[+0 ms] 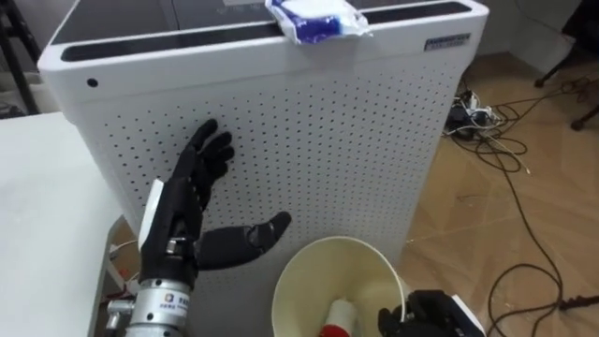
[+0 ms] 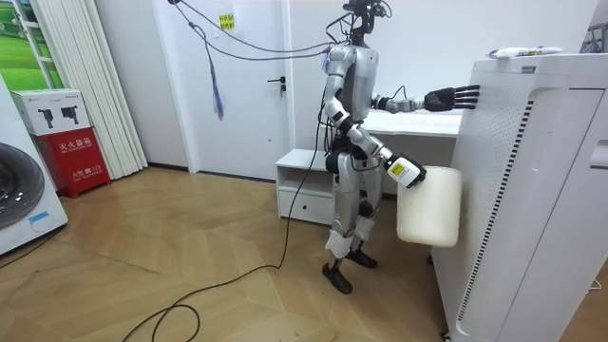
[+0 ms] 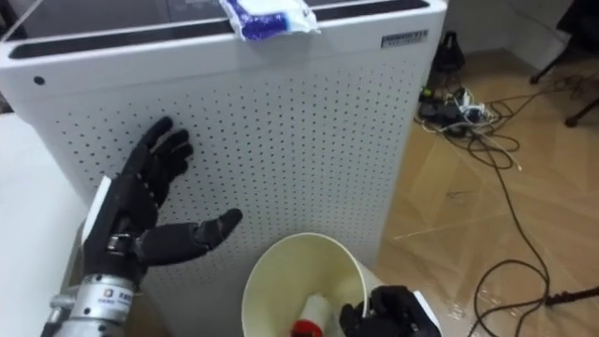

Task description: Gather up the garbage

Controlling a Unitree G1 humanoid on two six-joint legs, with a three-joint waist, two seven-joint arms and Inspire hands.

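The left hand (image 3: 140, 201) spread open before the white perforated cabinet (image 3: 309, 140); a blue-white packet (image 3: 267, 19) lay atop it; below, the right hand (image 3: 388, 314) gripped a cream bin (image 3: 281, 271).

One white perforated cabinet (image 1: 299, 131), with one blue-and-white packet (image 1: 315, 19) on its top. One cream bucket (image 1: 304, 281), holding one white-and-red item (image 1: 339, 311); whether more lies beneath it cannot be told. Two robot hands: one left hand (image 1: 192, 197) and one right hand (image 1: 432, 314). One white table (image 1: 37, 206). Floor cables (image 1: 505, 159): several, tangled, so no exact count can be read. Room view: one door (image 2: 252, 85), one low white cupboard (image 2: 304, 190), one washing machine (image 2: 19, 195), one red box (image 2: 74, 157) and one white box (image 2: 52, 109) standing on it.
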